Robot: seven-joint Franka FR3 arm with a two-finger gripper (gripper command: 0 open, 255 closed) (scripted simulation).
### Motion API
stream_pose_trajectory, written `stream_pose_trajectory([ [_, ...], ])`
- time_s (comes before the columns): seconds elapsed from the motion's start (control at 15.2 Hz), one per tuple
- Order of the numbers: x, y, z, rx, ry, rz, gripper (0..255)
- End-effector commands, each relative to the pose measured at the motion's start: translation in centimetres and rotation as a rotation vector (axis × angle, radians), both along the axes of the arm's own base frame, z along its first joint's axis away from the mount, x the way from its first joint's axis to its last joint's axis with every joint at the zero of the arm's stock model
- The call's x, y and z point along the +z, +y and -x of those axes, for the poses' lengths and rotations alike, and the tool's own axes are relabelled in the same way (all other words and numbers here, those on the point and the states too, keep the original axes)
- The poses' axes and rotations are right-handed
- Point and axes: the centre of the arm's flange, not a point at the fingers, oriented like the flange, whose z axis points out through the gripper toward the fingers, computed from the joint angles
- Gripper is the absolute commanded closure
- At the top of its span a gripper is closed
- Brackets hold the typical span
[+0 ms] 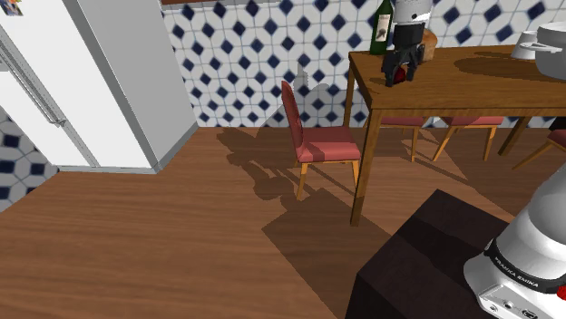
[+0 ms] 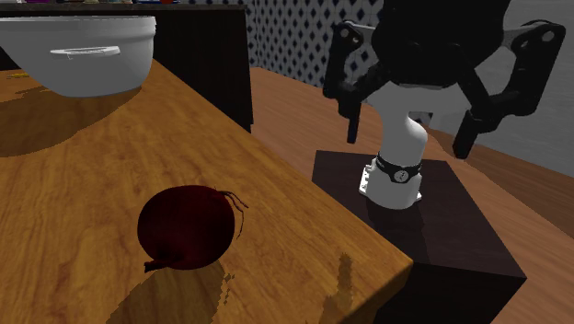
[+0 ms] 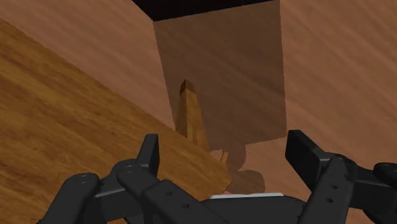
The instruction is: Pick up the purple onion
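My jaws stand wide open with nothing between them, both fingers (image 2: pixel 350 120) clear of everything, up near the edge of the wooden desk (image 2: pixel 64 193). In the second exterior view the dark purple-red onion (image 2: pixel 187 227) lies on the desk at about eight o'clock from my jaws, untouched. A pale grey pot (image 2: pixel 78 46) sits at eleven o'clock from the onion. In the shoulder view a green bottle (image 1: pixel 383 27) stands at eleven o'clock from my jaws, and a red chair (image 1: pixel 317 140) at seven o'clock, down on the floor (image 1: pixel 181 236)

Maroon onion (image 2: pixel 187 227) on table (image 2: pixel 74 184), tool (image 2: pixel 407 144) spread apart
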Motion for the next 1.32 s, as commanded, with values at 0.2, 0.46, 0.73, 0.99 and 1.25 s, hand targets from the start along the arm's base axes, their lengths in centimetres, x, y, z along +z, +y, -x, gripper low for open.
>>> stream_pose_trajectory([
  [0.2,0.2,-5.0,-3.8,-0.089,-0.012,0.012,0],
  [0.46,0.4,-9.3,-6.6,-0.159,-0.022,0.021,0],
  [0.73,0.7,-13.8,-9.0,-0.23,-0.032,0.03,0],
  [0.99,0.5,-17.3,-10.6,-0.282,-0.039,0.037,0],
  [1.25,-1.6,-17.3,-10.6,-0.282,-0.039,0.037,0],
])
